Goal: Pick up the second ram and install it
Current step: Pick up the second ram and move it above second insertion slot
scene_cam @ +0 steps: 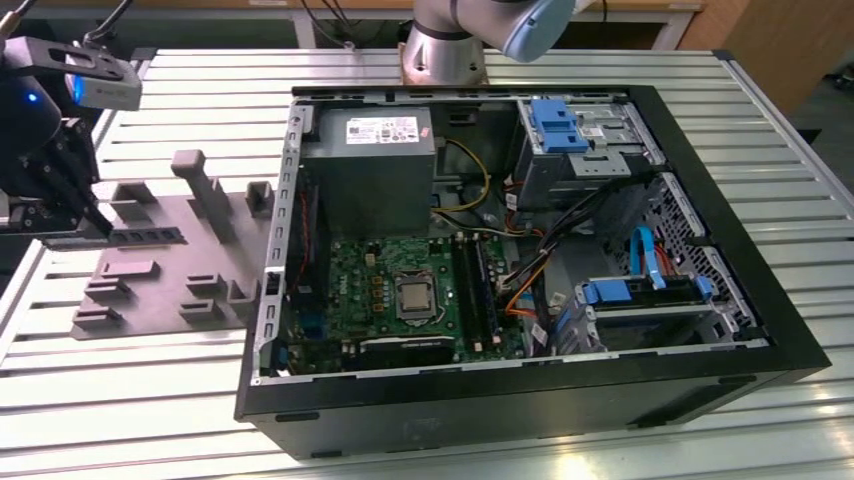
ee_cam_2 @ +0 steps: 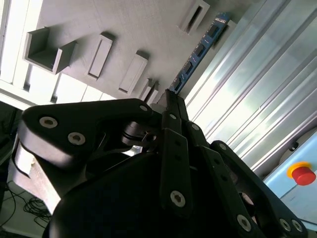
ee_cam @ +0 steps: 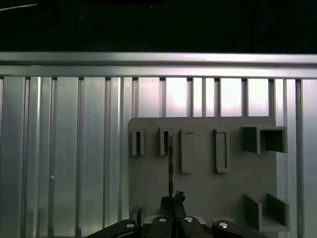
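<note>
The second ram [scene_cam: 147, 236] is a thin blue stick with dark chips, lying level just above the grey fixture plate [scene_cam: 160, 290] at the exterior view's left. My gripper [scene_cam: 91, 222] is shut on the middle of it. In the second wrist view the ram [ee_cam_2: 198, 52] runs away from the closed fingers [ee_cam_2: 171, 106] over the plate's pockets. In the first wrist view the ram [ee_cam: 170, 163] shows edge-on as a thin dark line, reaching from my gripper [ee_cam: 171, 202] toward a narrow slot [ee_cam: 165, 142] in the plate.
An open computer case [scene_cam: 747, 330] lies at the exterior view's right, holding the motherboard [scene_cam: 387, 300], long black memory slots [scene_cam: 474, 290], a power supply [scene_cam: 367, 165] and blue drive caddies [scene_cam: 554, 125]. Everything sits on a slatted metal table [scene_cam: 134, 400]. A red stop button [ee_cam_2: 302, 174] stands nearby.
</note>
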